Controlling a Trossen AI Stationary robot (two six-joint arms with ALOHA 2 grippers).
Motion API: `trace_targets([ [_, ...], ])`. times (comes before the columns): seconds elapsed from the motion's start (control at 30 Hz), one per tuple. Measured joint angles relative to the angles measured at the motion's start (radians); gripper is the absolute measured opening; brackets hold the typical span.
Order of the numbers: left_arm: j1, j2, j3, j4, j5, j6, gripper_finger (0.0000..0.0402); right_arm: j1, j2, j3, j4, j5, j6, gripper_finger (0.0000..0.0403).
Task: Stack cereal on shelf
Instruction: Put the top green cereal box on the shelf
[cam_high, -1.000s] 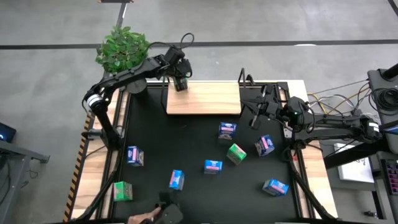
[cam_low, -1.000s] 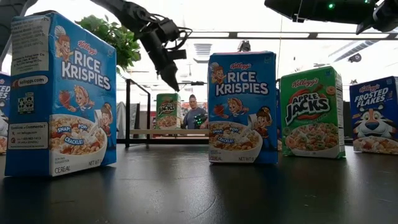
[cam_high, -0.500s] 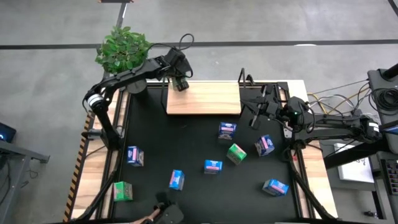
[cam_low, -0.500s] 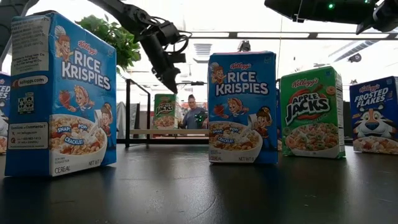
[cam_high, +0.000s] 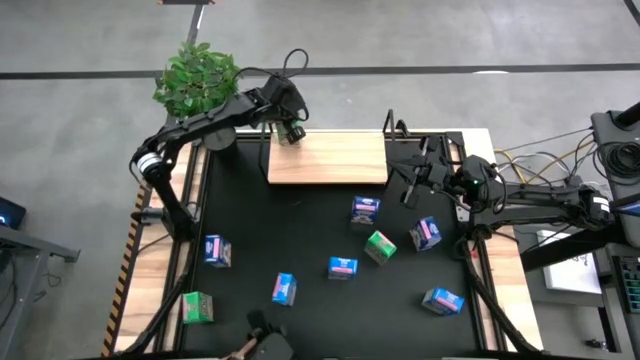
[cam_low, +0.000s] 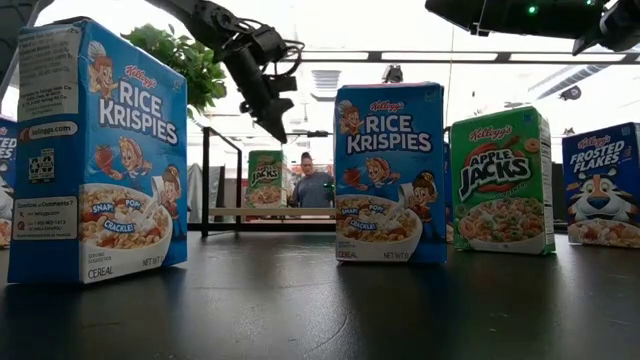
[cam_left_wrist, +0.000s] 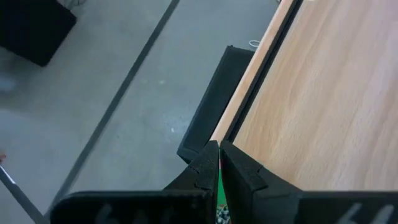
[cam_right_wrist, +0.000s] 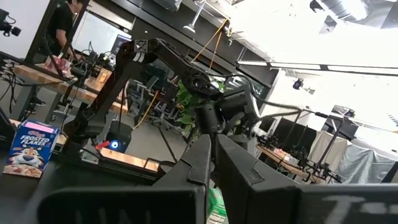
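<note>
The left gripper hangs above the far left corner of the shelf, its fingers pressed nearly together with nothing between them; one green cereal box stands on that board; the other boxes lie scattered on the black table; the right gripper waits beside the shelf's right end, its fingers closed and empty.

left pincer over shelf, cereal scattered
</note>
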Motion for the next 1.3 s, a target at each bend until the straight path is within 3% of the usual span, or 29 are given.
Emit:
trace_targets([
  [0.1, -0.020, -0.025, 0.000, -0.040, 0.005, 0.068, 0.0000, 0.000, 0.000, 0.000, 0.000, 0.000, 0.000, 0.0018],
  [0.27, -0.087, -0.046, 0.000, -0.202, 0.162, 0.228, 0.0000, 0.000, 0.000, 0.000, 0.000, 0.000, 0.000, 0.0018],
  [0.4, -0.137, -0.046, -0.058, -0.216, 0.186, 0.274, 0.0000, 0.000, 0.000, 0.000, 0.000, 0.000, 0.000, 0.0018],
  [0.7, -0.144, -0.044, -0.212, 0.037, -0.107, 0.238, 0.0000, 0.000, 0.000, 0.000, -0.001, 0.000, 0.000, 0.0018],
  [0.97, -0.138, -0.044, -0.247, 0.163, -0.141, 0.188, 0.0000, 0.000, 0.000, 0.000, -0.001, 0.000, -0.005, 0.0018],
  [1.1, -0.135, -0.044, -0.247, 0.164, -0.204, 0.160, 0.0000, 0.000, 0.000, 0.000, -0.003, 0.000, -0.006, 0.0018],
  [1.3, -0.132, -0.043, -0.248, 0.178, -0.207, 0.160, 0.0000, 0.000, 0.000, 0.000, -0.003, 0.000, -0.007, 0.0018],
])
